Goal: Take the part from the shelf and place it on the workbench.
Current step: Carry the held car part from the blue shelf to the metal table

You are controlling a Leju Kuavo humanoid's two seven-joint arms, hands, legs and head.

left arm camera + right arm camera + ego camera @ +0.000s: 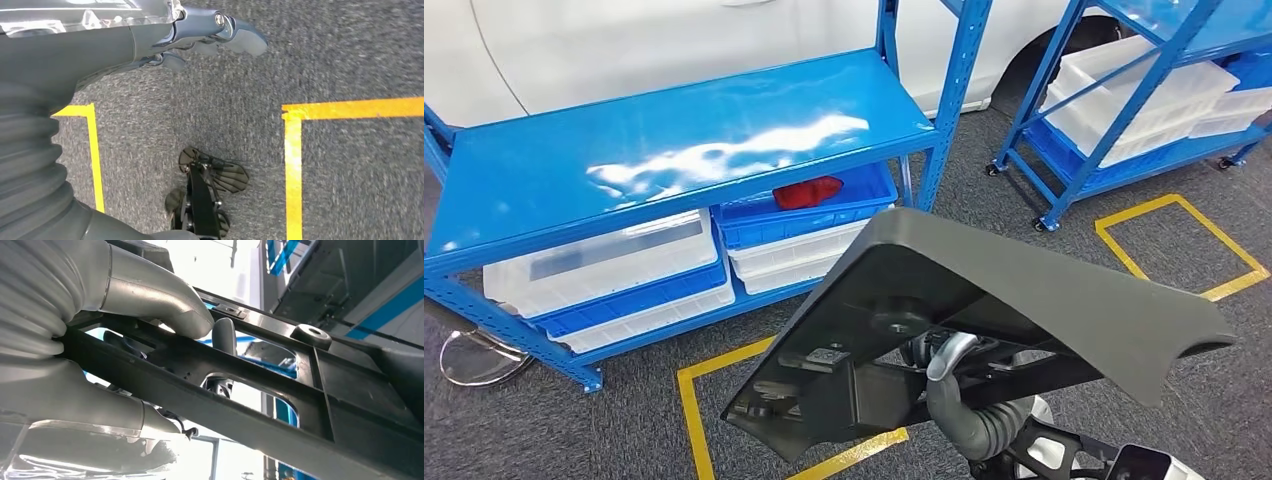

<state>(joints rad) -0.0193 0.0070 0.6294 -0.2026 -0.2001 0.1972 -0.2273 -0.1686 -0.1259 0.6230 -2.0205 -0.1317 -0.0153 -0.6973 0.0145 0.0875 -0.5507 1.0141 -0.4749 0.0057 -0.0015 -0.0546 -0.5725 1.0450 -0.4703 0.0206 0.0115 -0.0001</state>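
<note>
The part (1024, 290) is a large dark grey plastic panel with a ribbed frame on its underside, and it is tilted in the air in front of the blue shelf (674, 140). My right hand (952, 365) reaches up under it and grips it. In the right wrist view, my right hand (75, 385) wraps around a black bar of the part (350, 390), with the thumb (165, 305) lying over the bar. My left hand (200, 37) hangs above the grey carpet, holding nothing, its fingers loosely apart.
The shelf's top board is bare. Its lower level holds white bins (604, 260) and a blue bin with a red object (807, 191). A second blue rack (1124, 110) with white bins stands at right. Yellow tape squares (1174, 245) mark the carpet, and a white car stands behind.
</note>
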